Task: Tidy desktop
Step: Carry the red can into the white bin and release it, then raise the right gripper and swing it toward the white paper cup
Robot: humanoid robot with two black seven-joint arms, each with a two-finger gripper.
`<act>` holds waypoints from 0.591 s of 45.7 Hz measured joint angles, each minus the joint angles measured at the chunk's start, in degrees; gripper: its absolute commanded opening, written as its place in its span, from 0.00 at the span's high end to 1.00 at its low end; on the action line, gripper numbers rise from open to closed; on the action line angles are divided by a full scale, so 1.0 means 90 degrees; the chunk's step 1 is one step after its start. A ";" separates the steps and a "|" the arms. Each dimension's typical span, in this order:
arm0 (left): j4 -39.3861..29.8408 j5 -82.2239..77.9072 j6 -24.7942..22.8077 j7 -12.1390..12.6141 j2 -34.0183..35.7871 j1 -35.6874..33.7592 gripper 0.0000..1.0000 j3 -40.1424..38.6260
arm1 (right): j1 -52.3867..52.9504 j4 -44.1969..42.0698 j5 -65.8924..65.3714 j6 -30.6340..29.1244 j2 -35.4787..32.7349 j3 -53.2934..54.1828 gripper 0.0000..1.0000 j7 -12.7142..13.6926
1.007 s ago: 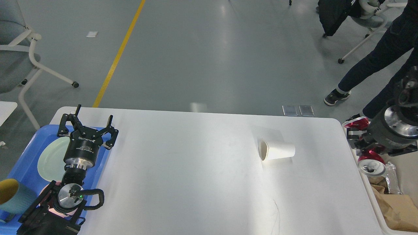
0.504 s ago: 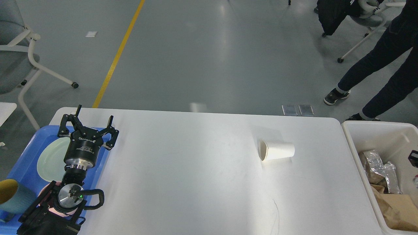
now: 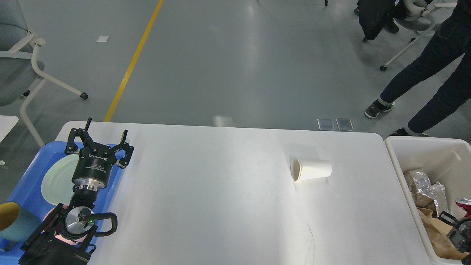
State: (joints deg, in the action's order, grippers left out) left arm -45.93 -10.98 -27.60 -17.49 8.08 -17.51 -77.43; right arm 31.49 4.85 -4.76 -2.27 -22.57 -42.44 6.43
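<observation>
The white desktop (image 3: pixel 220 206) fills the lower view. A white paper cup (image 3: pixel 312 169) lies on its side at the right of the middle, mouth to the left. My left gripper (image 3: pixel 98 142) stands open and empty over the desktop's left edge, above the blue tray (image 3: pixel 25 184). At the bottom right corner a dark piece of my right arm (image 3: pixel 456 233) shows over the bin, and its fingers cannot be made out. A red can (image 3: pixel 464 202) sits just above it; whether it is held is unclear.
The blue tray holds a pale green plate (image 3: pixel 55 180) and a teal cup (image 3: pixel 14 222). An off-white bin (image 3: pixel 423 147) at the right holds crumpled foil (image 3: pixel 423 186) and brown paper. A person's legs (image 3: pixel 423 73) and chairs stand beyond the table.
My right arm, which hung over the bin's far-left corner with the red can, has dropped back to the bottom right corner. The left arm and paper cup have not moved.
</observation>
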 measured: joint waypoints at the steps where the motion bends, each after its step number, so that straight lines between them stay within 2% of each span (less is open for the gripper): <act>1: 0.0000 0.0000 0.0000 0.0000 0.0000 0.0000 0.04 0.0000 | -0.0009 0.0000 0.0001 0.0008 0.0015 0.0006 1.00 0.0000; 21: 0.0000 -0.0003 0.0000 0.0000 0.0000 -0.0001 0.04 0.0000 | -0.0185 -0.0004 0.0004 0.0118 0.0218 0.0037 1.00 0.0009; 22: 0.0000 -0.0003 0.0000 0.0000 0.0000 -0.0001 0.04 0.0000 | -0.0186 -0.0004 0.0004 0.0118 0.0224 0.0037 0.91 0.0010; 23: 0.0000 -0.0003 0.0000 0.0000 0.0000 -0.0001 0.04 0.0000 | -0.0187 -0.0004 0.0004 0.0118 0.0229 0.0037 0.71 0.0013; 25: -0.0001 -0.0003 0.0000 0.0000 0.0000 -0.0002 0.04 0.0000 | -0.0188 -0.0004 0.0004 0.0123 0.0236 0.0036 0.18 0.0023; 26: -0.0002 -0.0002 0.0000 0.0000 0.0000 -0.0002 0.04 0.0000 | -0.0188 -0.0004 0.0004 0.0132 0.0237 0.0033 0.00 0.0024; 27: -0.0002 -0.0003 0.0000 0.0000 0.0000 -0.0002 0.04 0.0000 | -0.0189 -0.0004 0.0004 0.0157 0.0239 0.0029 0.00 0.0026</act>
State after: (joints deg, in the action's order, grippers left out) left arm -45.95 -11.00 -27.60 -17.49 8.08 -17.53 -77.43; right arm 29.79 4.82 -4.72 -0.86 -20.42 -42.19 6.66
